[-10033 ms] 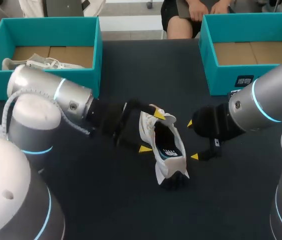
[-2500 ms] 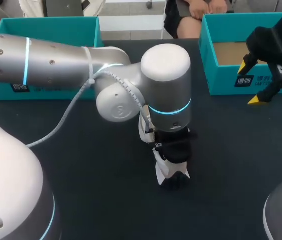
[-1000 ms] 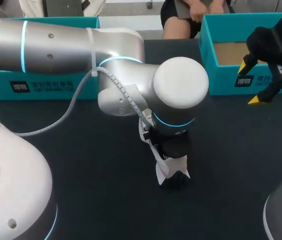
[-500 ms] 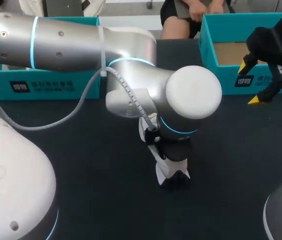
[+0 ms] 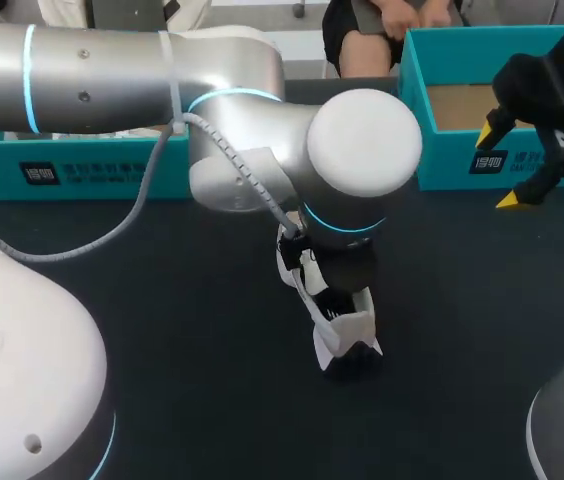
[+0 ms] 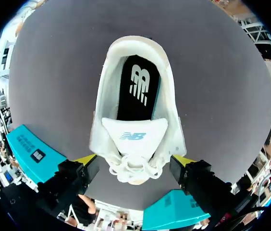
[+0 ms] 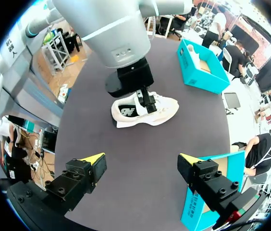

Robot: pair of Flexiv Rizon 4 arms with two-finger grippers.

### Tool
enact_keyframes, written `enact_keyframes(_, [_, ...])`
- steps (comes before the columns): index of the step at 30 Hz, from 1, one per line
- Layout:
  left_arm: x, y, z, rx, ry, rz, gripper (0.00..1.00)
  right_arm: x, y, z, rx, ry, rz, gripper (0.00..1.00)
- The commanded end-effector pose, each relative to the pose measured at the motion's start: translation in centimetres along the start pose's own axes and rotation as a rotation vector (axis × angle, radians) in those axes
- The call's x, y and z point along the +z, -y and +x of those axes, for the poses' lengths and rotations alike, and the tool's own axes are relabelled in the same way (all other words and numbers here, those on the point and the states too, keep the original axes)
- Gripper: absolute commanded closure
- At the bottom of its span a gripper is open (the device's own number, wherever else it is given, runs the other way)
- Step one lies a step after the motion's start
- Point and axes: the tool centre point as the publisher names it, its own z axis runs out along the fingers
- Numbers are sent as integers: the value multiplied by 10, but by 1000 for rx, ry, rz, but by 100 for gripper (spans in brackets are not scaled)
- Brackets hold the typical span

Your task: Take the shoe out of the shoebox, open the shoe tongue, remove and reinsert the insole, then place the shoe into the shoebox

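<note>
- The white sneaker (image 5: 342, 328) stands on its sole out on the dark worktop (image 5: 162, 300), between the two teal shoeboxes and inside neither
- Its heel end points towards the robot and its laced end towards the boxes
- The left arm (image 5: 262, 130) reaches in across the middle and stands over the sneaker, hiding most of it from above
- Seen from the left wrist, the left end effector (image 6: 134, 160) has its fingers spread wide, with a yellow tip on either side of the laced forepart; I cannot tell whether the tips touch the sides
- The white tongue (image 6: 134, 137) lies in the mouth of the sneaker, with the bunched laces (image 6: 133, 171) just beneath the end effector
- Behind the tongue, towards the heel, the black insole (image 6: 138, 86) lies flat inside the sneaker with its white logo showing
- The right end effector (image 5: 499, 168) hangs well apart from the sneaker, near the front wall of the right-hand shoebox (image 5: 442, 150); its fingers are spread and hold nothing
- The brown cardboard floor of that shoebox shows
- The left-hand shoebox (image 5: 82, 175) sits at the far left, its inside hidden behind the left arm
</note>
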Motion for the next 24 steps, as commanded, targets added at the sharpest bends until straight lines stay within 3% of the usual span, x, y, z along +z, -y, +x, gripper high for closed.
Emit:
enact_keyframes(1, [1, -2, 3, -14, 5, 28, 42, 1, -1, -2, 1, -4, 3, 0])
enact_keyframes(2, [0, 1, 4, -7, 13, 28, 53, 1, -1, -2, 1, -4, 3, 0])
enact_keyframes(3, [-2, 3, 5, -5, 17, 28, 57, 1, -1, -2, 1, -4, 3, 0])
enact_keyframes(13, [2, 21, 7, 10, 34, 82, 64, 1, -1, -2, 1, -4, 3, 0])
enact_keyframes(24, [12, 35, 1, 29, 26, 120, 64, 1, -1, -2, 1, -4, 3, 0])
